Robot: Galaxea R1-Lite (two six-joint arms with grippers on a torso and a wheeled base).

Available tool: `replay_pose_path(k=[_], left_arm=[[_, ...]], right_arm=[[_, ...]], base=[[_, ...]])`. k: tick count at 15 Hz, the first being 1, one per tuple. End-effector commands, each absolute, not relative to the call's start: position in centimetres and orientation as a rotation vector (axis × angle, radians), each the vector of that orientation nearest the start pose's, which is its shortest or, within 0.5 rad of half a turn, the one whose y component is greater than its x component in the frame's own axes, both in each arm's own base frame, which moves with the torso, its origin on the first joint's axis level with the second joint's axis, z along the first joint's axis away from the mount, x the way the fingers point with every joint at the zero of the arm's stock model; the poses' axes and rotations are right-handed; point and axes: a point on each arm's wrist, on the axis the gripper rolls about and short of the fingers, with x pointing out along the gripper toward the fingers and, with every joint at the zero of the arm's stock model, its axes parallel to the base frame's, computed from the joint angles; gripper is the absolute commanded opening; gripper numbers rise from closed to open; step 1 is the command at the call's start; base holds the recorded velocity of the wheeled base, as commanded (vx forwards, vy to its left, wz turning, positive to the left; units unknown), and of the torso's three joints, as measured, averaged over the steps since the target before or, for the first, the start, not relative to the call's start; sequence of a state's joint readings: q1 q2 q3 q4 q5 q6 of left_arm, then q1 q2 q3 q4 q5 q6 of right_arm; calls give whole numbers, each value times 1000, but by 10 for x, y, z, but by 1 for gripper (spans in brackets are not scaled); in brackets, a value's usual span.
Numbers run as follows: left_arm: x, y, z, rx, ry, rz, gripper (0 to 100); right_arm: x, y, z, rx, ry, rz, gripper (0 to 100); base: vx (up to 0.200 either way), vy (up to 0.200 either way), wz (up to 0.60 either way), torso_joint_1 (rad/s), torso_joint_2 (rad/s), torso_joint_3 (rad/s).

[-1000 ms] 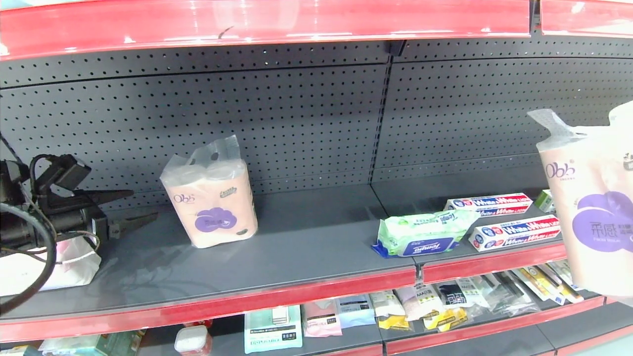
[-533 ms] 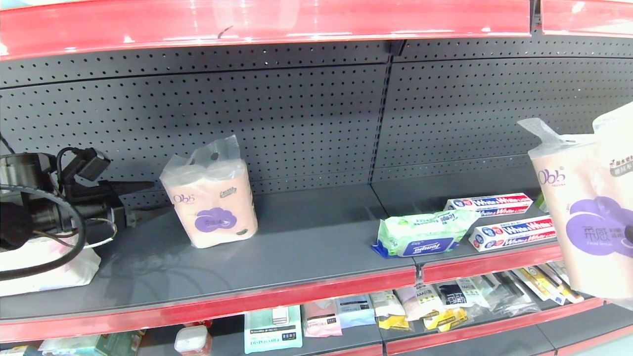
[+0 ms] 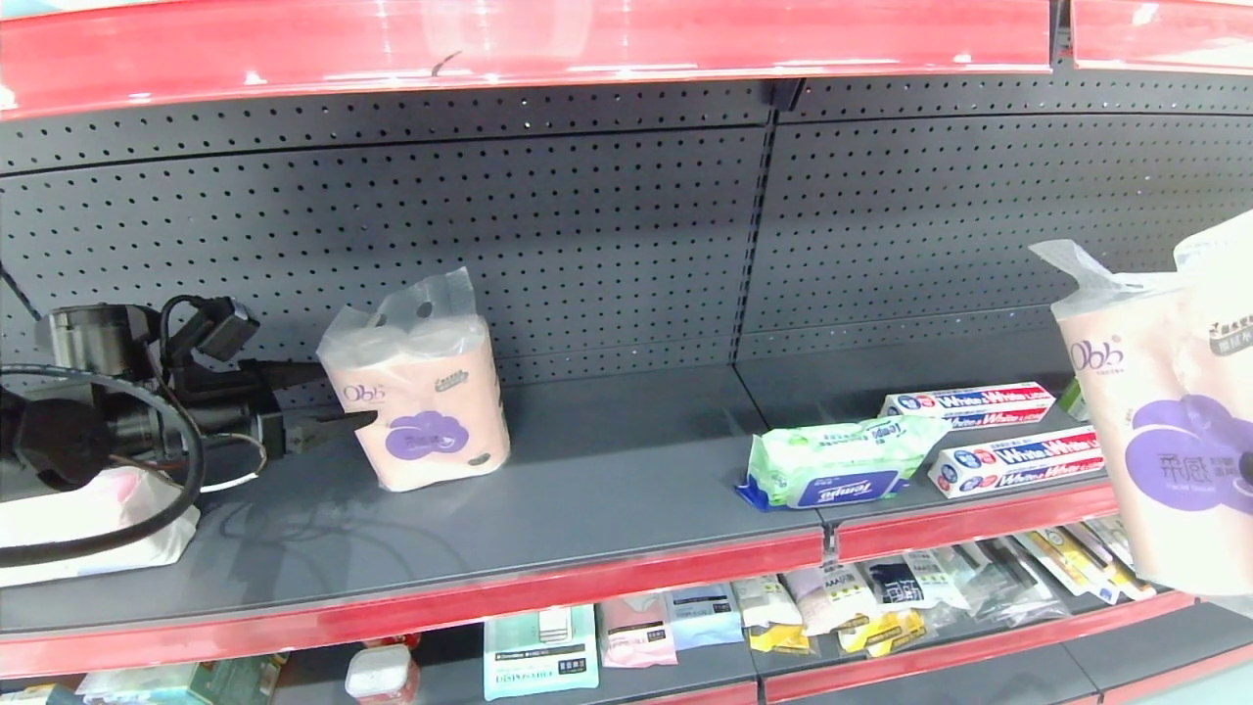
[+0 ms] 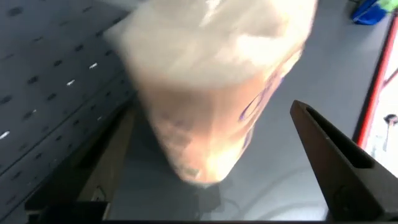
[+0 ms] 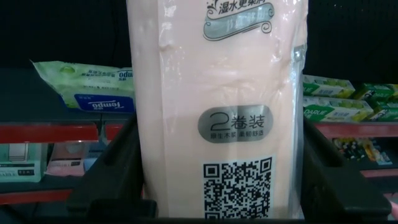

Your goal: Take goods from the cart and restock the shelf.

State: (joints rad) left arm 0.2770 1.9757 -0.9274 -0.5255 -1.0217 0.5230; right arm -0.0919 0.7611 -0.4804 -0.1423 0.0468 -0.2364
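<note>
Tissue pack on shelf, at spread left end effector's tips

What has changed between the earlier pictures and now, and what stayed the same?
The left gripper moved right along the shelf; its open jaws now stand on both sides of the standing toilet paper pack, not closed on it. The right gripper keeps hold of the second pack, which shifted slightly left. The standing toilet paper pack, wet wipes and toothpaste boxes stayed put.
</note>
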Motion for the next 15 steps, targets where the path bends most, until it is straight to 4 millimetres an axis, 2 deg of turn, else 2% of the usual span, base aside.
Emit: replay_pose_path(k=[1, 3, 5, 9, 15], left_arm=[[350, 71, 113, 168, 222, -831, 100], [366, 70, 109, 194, 190, -842, 100], [373, 69, 109, 193, 175, -842, 100], [378, 48, 111, 166, 176, -892, 100], [379, 44, 112, 155, 178, -899, 100]], right_arm=[[73, -6, 217, -228, 142, -28, 0], [74, -6, 217, -227, 147, -27, 0], [75, -6, 215, -227, 155, -26, 0], [75, -6, 215, -227, 156, -26, 0], [75, -6, 215, -225, 154, -26, 0]], base=[[0, 0, 0, 0, 0, 0], [0, 0, 0, 0, 0, 0], [0, 0, 0, 0, 0, 0], [0, 0, 0, 0, 0, 0], [0, 0, 0, 0, 0, 0]])
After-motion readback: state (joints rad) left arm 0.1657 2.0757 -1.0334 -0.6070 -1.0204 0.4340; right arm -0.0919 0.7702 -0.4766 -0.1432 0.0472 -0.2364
